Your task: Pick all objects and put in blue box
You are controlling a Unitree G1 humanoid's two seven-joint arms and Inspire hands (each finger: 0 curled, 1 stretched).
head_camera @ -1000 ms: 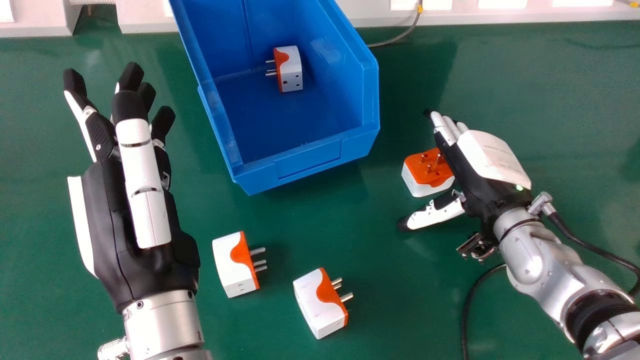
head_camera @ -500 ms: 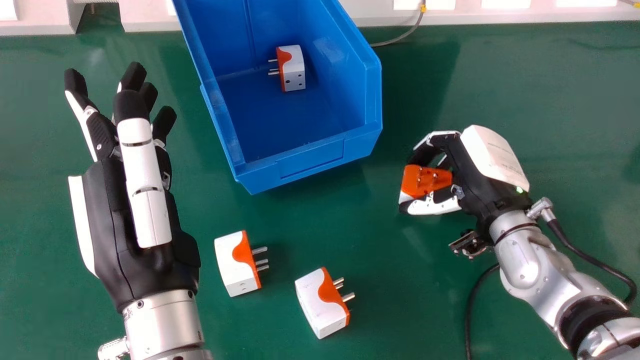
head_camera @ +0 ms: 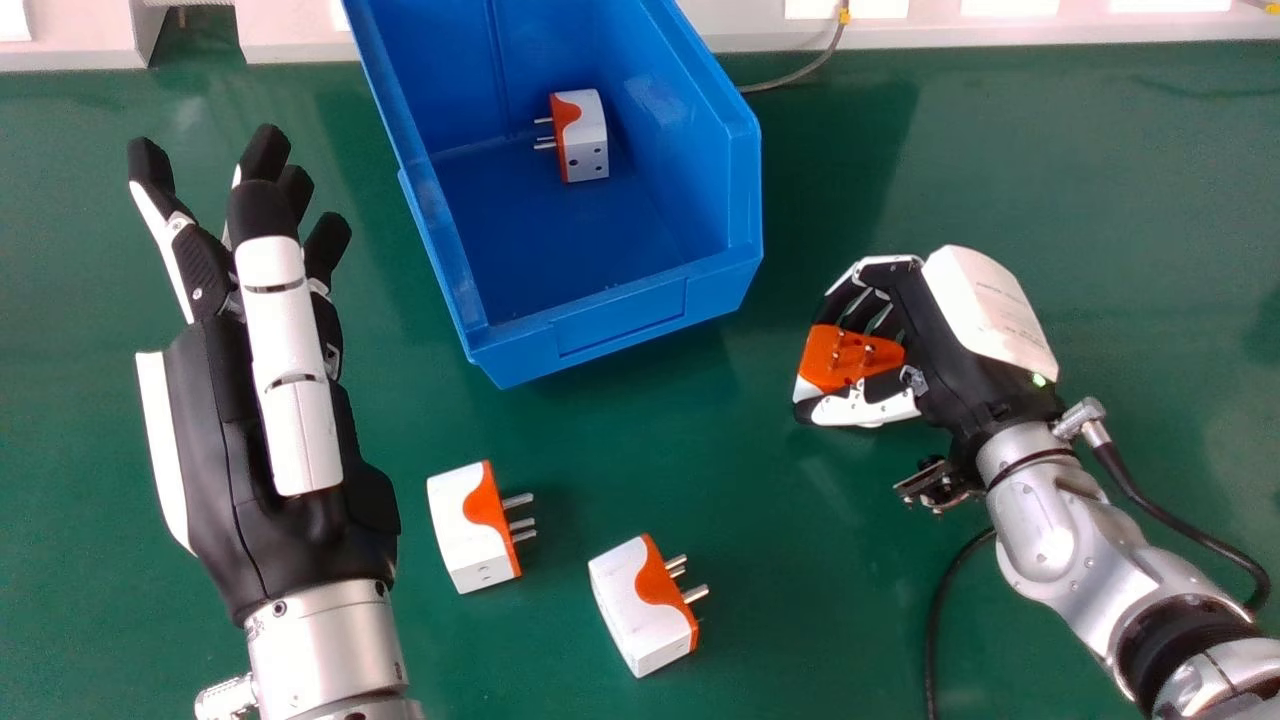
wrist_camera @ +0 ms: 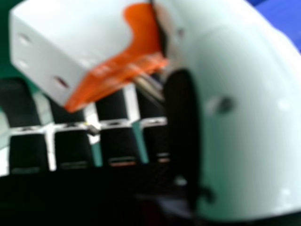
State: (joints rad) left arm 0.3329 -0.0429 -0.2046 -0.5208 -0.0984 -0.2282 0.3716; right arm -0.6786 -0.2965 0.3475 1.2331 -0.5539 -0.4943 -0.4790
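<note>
My right hand (head_camera: 945,340) is curled round a white-and-orange plug adapter (head_camera: 835,358), right of the blue box (head_camera: 620,310), with the adapter's orange pin side facing up. In the right hand view, the adapter (wrist_camera: 70,42) lies between the curled fingers of my right hand (wrist_camera: 113,141) and its thumb. Over the table's left part my left hand (head_camera: 260,440) is held open and empty. Two more adapters rest on the table, one (head_camera: 468,528) beside the left hand and another (head_camera: 640,607) nearer the front edge. A further adapter (head_camera: 585,135) sits inside the box.
The green table (head_camera: 1080,180) extends round the box. A thin grey cable (head_camera: 800,75) runs behind the box's right side, near the pale structure (head_camera: 1000,30) at the back. A black cable (head_camera: 938,610) loops beneath the right forearm.
My right hand's fingers and thumb have closed round the adapter, which has turned and shifted slightly towards the front. The left hand has kept its place.
</note>
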